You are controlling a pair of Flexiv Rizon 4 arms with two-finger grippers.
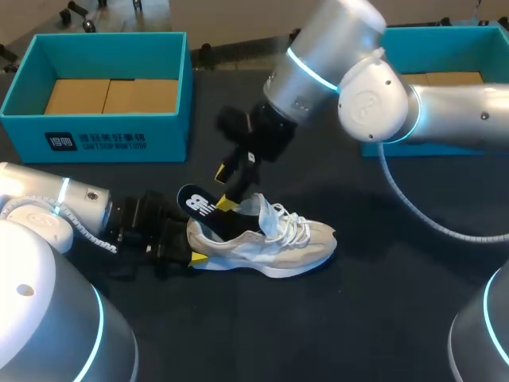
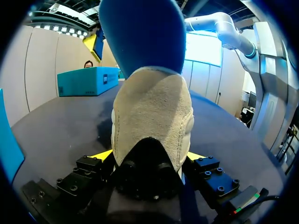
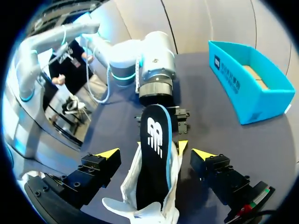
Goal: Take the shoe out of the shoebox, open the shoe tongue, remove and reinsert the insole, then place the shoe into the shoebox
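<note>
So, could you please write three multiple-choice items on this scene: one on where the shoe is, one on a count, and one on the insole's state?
1. Where is the shoe?
A) in the left shoebox
B) on the table
C) in the right shoebox

2. How many teal boxes stand on the table?
A) two
B) one
C) three

3. What state is the insole in?
A) lying flat inside the shoe
B) lying on the table, apart from the shoe
C) sticking partly out of the shoe

Key:
1 B: the shoe rests on the dark table, nearer than both boxes.
2 A: only the left shoebox and the right shoebox show.
3 C: one end of the insole rises out of the shoe at the heel while the rest is inside.
</note>
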